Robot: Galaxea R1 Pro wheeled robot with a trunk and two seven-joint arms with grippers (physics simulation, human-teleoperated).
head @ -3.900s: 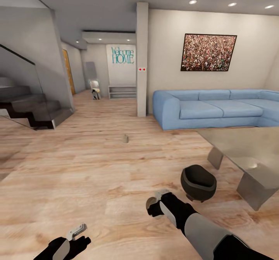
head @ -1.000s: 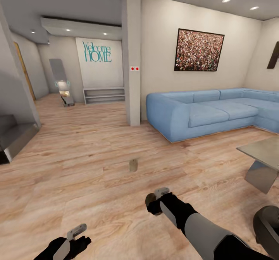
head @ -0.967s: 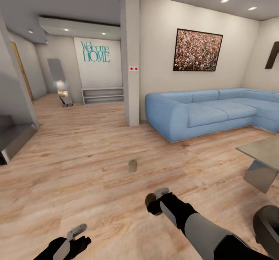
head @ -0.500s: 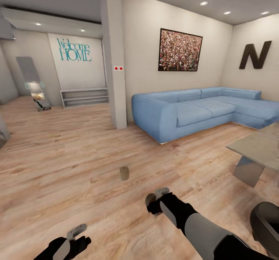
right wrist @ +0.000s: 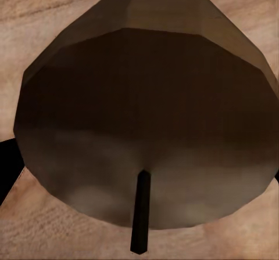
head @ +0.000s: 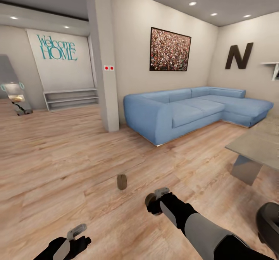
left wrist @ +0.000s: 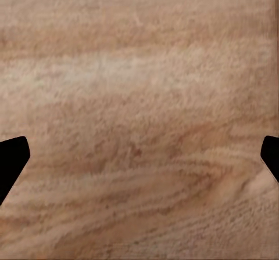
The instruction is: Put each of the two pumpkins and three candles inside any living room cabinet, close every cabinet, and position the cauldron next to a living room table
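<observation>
One tan candle (head: 121,182) stands upright on the wood floor, a little ahead and left of my right gripper (head: 154,202). That gripper is shut on another candle (head: 149,201); the right wrist view looks straight onto this held candle (right wrist: 145,115), wick up close. My left gripper (head: 76,232) hangs low at the left, open over bare floor (left wrist: 139,97), holding nothing. The black cauldron (head: 269,223) sits on the floor at the right edge, near the glass-topped table (head: 255,146). Pumpkins and the cabinet are out of view.
A blue corner sofa (head: 186,111) lines the far wall behind the table. A grey pillar (head: 104,70) stands left of it, with a low open shelf (head: 70,97) and a leaning mirror (head: 13,91) beyond. Open wood floor stretches ahead and left.
The whole view has swung and advanced, so the floor candle, sofa and pillar slid leftward and the candle looks nearer. Both arms keep their pose; the right gripper still holds its candle.
</observation>
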